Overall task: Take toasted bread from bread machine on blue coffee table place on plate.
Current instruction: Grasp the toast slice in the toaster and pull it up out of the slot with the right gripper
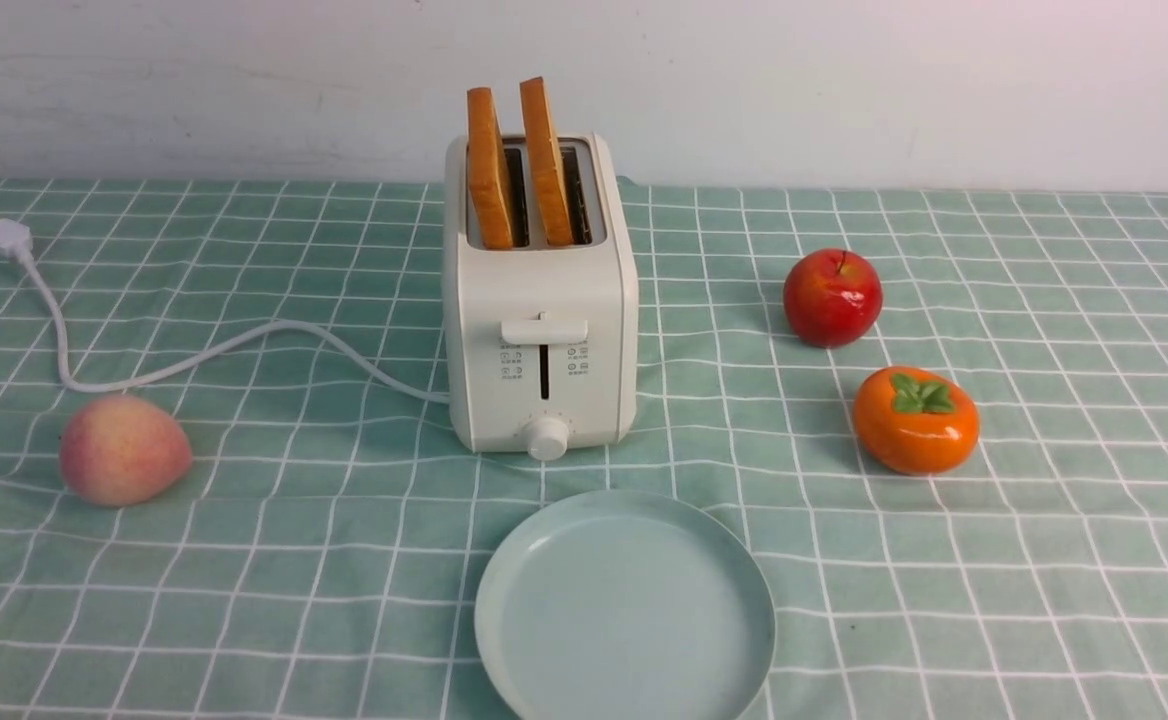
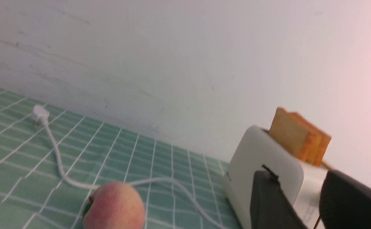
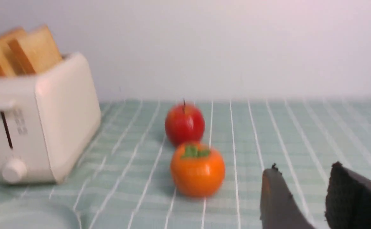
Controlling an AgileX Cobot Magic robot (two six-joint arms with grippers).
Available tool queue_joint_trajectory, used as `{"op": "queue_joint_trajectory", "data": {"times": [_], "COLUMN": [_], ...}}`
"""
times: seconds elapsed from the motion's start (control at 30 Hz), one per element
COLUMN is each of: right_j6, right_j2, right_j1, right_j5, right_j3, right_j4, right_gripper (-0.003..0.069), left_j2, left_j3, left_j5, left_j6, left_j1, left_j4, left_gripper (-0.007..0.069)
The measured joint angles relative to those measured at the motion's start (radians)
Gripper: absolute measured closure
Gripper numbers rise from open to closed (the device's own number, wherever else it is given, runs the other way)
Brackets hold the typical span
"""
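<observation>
Two slices of toasted bread (image 1: 490, 170) (image 1: 546, 165) stand upright in the slots of the cream-white bread machine (image 1: 541, 330) in the middle of the blue coffee table (image 1: 1044, 560). The empty pale blue-green plate (image 1: 626, 610) lies just in front of it. Neither gripper shows in the front view. In the left wrist view my left gripper (image 2: 298, 183) is open and empty, short of the toaster (image 2: 258, 165) and its toast (image 2: 288, 135). In the right wrist view my right gripper (image 3: 303, 178) is open and empty over the cloth, apart from the toaster (image 3: 42, 124) and toast (image 3: 34, 51).
A peach (image 1: 122, 450) lies left of the toaster, with the white power cord (image 1: 244, 345) and plug (image 1: 10, 238) behind it. A red apple (image 1: 832, 297) and an orange persimmon (image 1: 916, 420) sit to the right. A white wall (image 1: 844, 80) closes the back.
</observation>
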Motion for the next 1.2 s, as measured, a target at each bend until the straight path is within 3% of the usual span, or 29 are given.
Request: {"op": "queue_joint_trajectory", "data": {"times": [0.33, 0.47, 0.53, 0.6, 0.67, 0.7, 0.8, 0.87, 1.07, 1.1, 1.2], "right_j6": [-0.037, 0.000, 0.083, 0.136, 0.117, 0.112, 0.018, -0.007, -0.007, -0.013, -0.037], "right_j2": [0.000, 0.000, 0.000, 0.000, 0.000, 0.000, 0.055, 0.127, 0.312, 0.377, 0.434], "right_j1": [0.000, 0.000, 0.000, 0.000, 0.000, 0.000, 0.000, 0.000, 0.000, 0.000, 0.000], "right_j5": [-0.594, -0.745, -0.785, -0.727, -0.646, -0.646, -0.545, -0.522, -0.422, -0.315, -0.196], "right_j3": [0.000, 0.000, -0.003, -0.053, -0.137, -0.147, -0.331, -0.434, -0.636, -0.704, -0.759], "right_j4": [-0.372, -0.407, -0.356, -0.200, -0.055, -0.040, 0.206, 0.307, 0.340, 0.330, 0.327], "right_gripper": [0.0419, 0.0419, 0.0419, 0.0419, 0.0419, 0.0419, 0.0419, 0.0419, 0.0419, 0.0419, 0.0419], "left_j2": [0.000, 0.000, 0.000, 0.000, 0.000, 0.000, 0.018, 0.081, 0.291, 0.368, 0.433], "left_j3": [0.000, 0.000, 0.000, -0.021, -0.080, -0.088, -0.254, -0.371, -0.620, -0.690, -0.722], "left_j5": [-0.119, -0.194, -0.253, -0.271, -0.223, -0.216, -0.078, 0.008, 0.233, 0.350, 0.469], "left_j6": [-0.029, -0.075, -0.106, -0.137, -0.140, -0.140, -0.081, -0.033, 0.008, 0.010, 0.014], "left_j1": [0.000, 0.000, 0.000, 0.000, 0.000, 0.000, 0.000, 0.000, 0.000, 0.000, 0.000], "left_j4": [-0.048, -0.069, -0.069, -0.071, -0.067, -0.065, -0.045, -0.040, -0.034, -0.037, -0.036], "left_gripper": [0.0386, 0.0386, 0.0386, 0.0386, 0.0386, 0.0386, 0.0386, 0.0386, 0.0386, 0.0386, 0.0386]}}
